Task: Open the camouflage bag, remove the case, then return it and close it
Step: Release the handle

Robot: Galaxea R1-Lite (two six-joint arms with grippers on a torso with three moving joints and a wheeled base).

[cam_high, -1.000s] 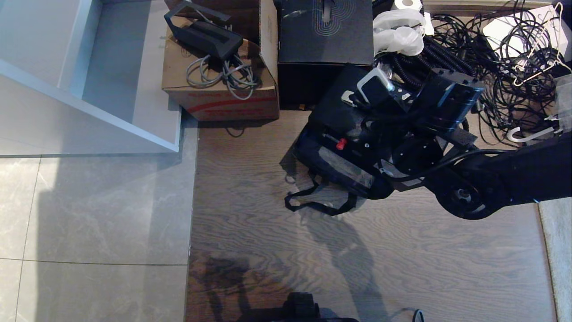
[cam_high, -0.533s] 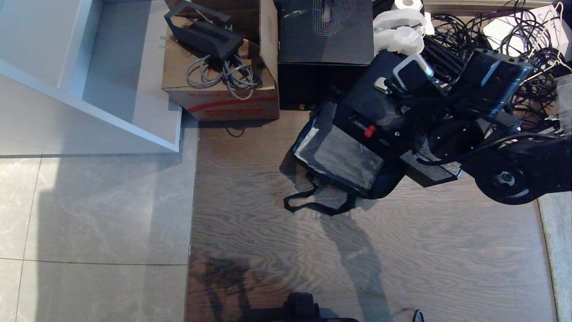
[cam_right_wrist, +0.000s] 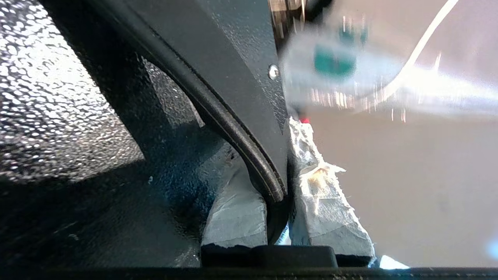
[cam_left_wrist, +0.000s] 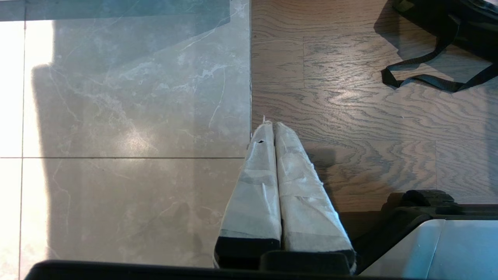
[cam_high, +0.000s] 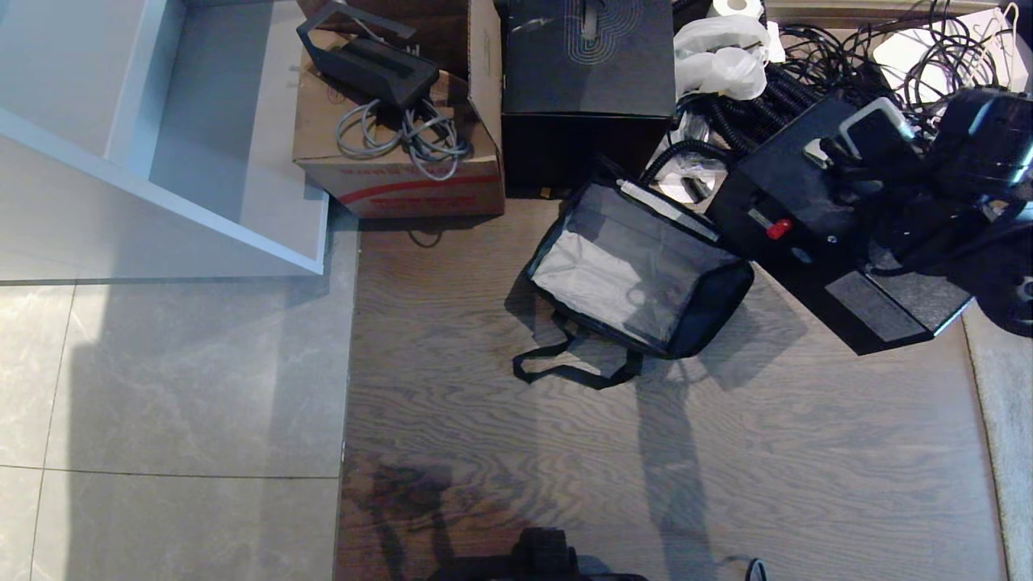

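Note:
The camouflage bag (cam_high: pixel 637 278) lies open on the wood floor, its grey lining showing, black strap handles (cam_high: pixel 573 367) spread in front; its camouflage top does not show. The case (cam_high: pixel 795 214), flat and black with a red latch (cam_high: pixel 779 229), hangs tilted just right of the bag, above the floor. My right gripper (cam_high: pixel 857 158) holds it by the top handle (cam_right_wrist: pixel 249 128); in the right wrist view the taped fingers (cam_right_wrist: pixel 311 163) are shut on that handle. My left gripper (cam_left_wrist: pixel 271 126) is shut and empty, parked low over the seam between tile and wood.
Behind the bag stand a black cube box with a swirl top (cam_high: pixel 589 73) and a cardboard box (cam_high: pixel 395 161) with cables. A tangle of black cables (cam_high: pixel 888 64) and white plastic bags (cam_high: pixel 718 56) fill the back right. A white shelf unit (cam_high: pixel 161 161) is at the left.
My right arm has swung the case up and to the right, out of the bag. The bag's grey inside, covered a second ago, is now exposed. The left arm has not moved.

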